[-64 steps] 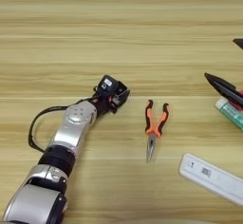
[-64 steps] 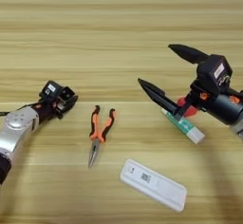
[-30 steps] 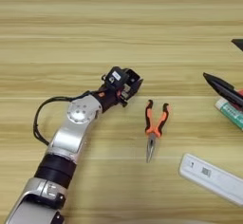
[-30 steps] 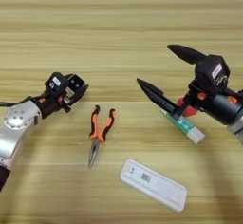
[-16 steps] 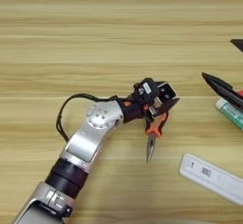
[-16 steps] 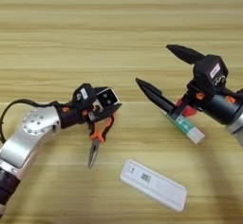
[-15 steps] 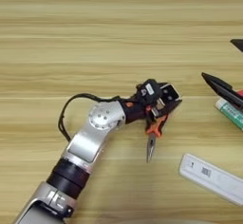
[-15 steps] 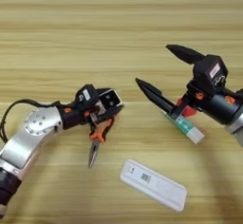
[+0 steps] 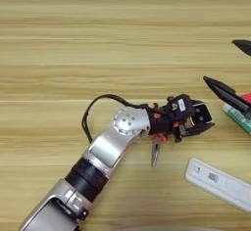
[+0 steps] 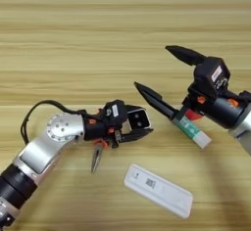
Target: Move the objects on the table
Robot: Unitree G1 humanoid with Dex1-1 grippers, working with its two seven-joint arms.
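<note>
The broad light wooden table fills the frame. At right, the right gripper hovers with its black fingers spread wide, holding nothing; a green-and-white labelled stick lies beneath it. The long flat white bar with barcode label lies untouched at lower centre. Just left of centre, the left gripper's wrist sits over the orange-and-black-handled needle-nose pliers; its fingers are past them, to their right. No move looks finished.
</note>
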